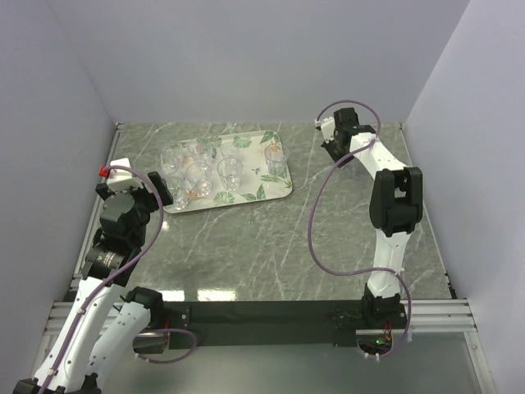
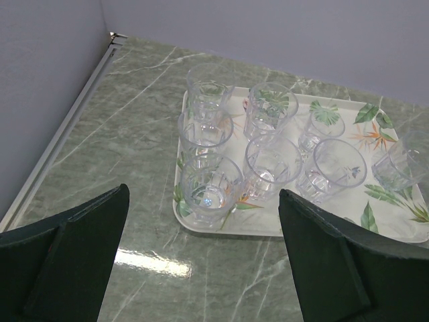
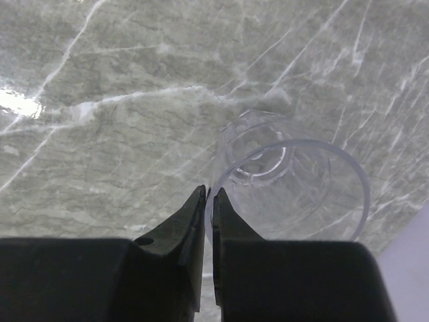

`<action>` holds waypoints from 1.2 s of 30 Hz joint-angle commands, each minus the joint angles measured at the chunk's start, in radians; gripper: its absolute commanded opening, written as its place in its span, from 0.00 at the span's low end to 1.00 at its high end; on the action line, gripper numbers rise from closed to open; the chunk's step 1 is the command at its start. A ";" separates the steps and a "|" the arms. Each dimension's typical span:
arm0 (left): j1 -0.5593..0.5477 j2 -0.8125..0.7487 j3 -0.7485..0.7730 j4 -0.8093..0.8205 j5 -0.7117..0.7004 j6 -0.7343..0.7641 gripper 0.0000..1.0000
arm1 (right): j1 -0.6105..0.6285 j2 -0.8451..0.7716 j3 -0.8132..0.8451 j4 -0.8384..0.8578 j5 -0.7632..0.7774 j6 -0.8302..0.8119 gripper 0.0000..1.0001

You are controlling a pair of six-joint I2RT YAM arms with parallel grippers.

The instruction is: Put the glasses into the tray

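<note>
Right jaws pinch the rim of one glass [image 3: 295, 181] on the counter [image 3: 100, 100] (far right corner, well apart from the tray [image 1: 246, 199]); left jaws spread wide, just short of the tray's glasses [image 2: 271, 161].

Surface [image 1: 246, 246]: grey-green marble pattern, white veins, glossy glare patch near the front edge. Tray [image 1: 246, 199] lies flat on it, back left of centre, slightly skewed. One glass [image 3: 288, 181] stands upright on bare surface, apparently near the far right corner.
</note>
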 commanded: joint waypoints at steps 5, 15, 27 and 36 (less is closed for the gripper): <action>0.005 -0.014 -0.002 0.039 0.011 0.005 0.99 | -0.004 -0.070 0.025 -0.037 -0.078 -0.028 0.00; 0.006 -0.011 -0.002 0.040 0.015 0.005 0.99 | 0.080 -0.311 -0.128 -0.155 -0.473 -0.311 0.00; 0.005 -0.002 -0.001 0.040 0.012 0.005 0.99 | 0.347 -0.236 -0.038 -0.142 -0.426 -0.295 0.00; 0.005 -0.009 -0.002 0.040 0.011 0.007 0.99 | 0.430 -0.047 0.160 -0.141 -0.307 -0.213 0.00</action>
